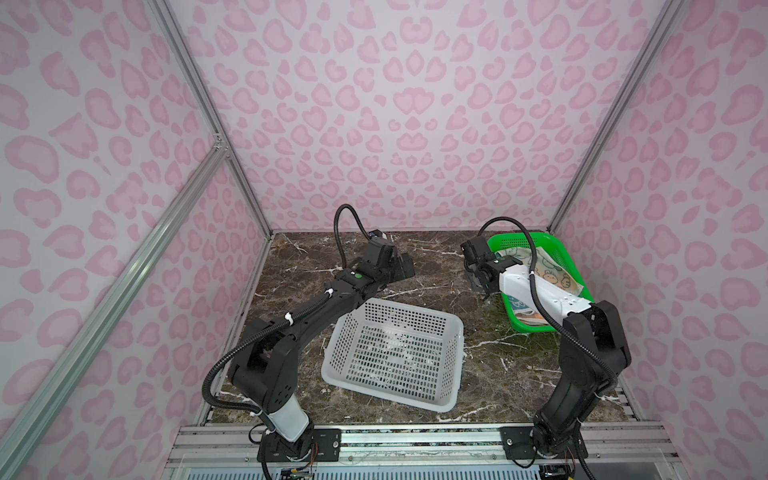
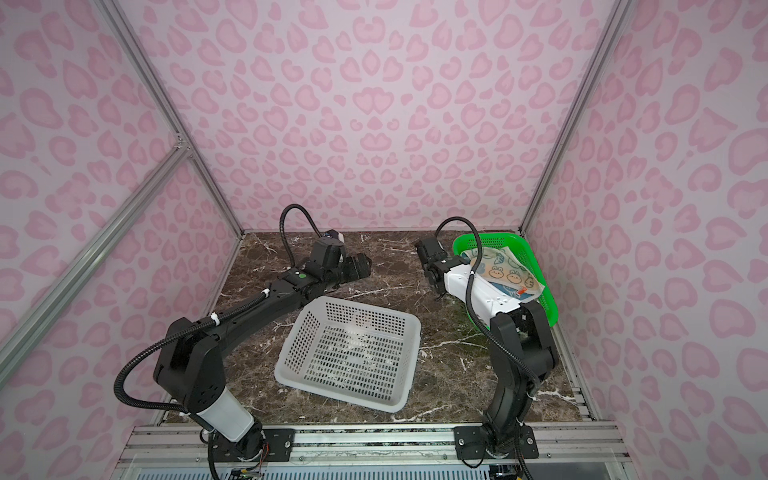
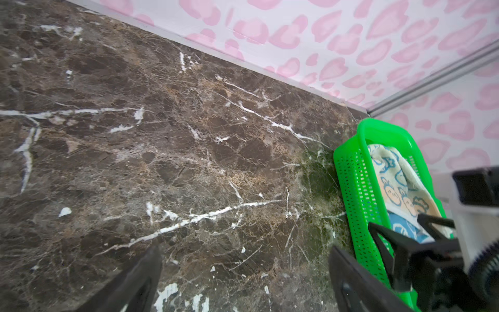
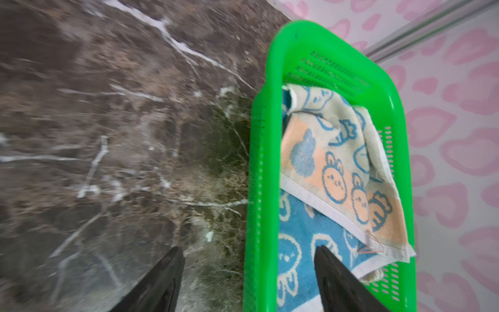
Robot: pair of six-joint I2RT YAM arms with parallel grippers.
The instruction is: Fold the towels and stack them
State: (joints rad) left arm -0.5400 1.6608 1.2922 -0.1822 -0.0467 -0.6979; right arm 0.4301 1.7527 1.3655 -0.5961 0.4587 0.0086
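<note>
Fingers spread and empty, the right gripper (image 4: 248, 251) hovers at the rim of the green basket (image 4: 272, 67) at two o'clock, towels (image 4: 337, 167) heaped inside, while the left gripper (image 3: 245, 251), fingers also spread, hangs over the table (image 3: 189, 135) at twelve.

Rumpled, overlapping rabbit-print towels (image 4: 337, 175) inside the green basket (image 4: 259, 162)

Bare marble tabletop (image 1: 436, 266) across the rear middle: open passage between left gripper (image 3: 244, 250) and right gripper (image 4: 248, 248), both with jaws apart. White basket (image 1: 399, 316) takes up the front middle, set askew; left arm (image 1: 316, 309) runs past its rear-left corner. Green basket (image 1: 536, 328) sits close to the right wall (image 1: 665, 249), towels (image 4: 337, 167) heaped in it. Right gripper hangs just beside its table-side wall — an open marble strip lies between the two baskets.
</note>
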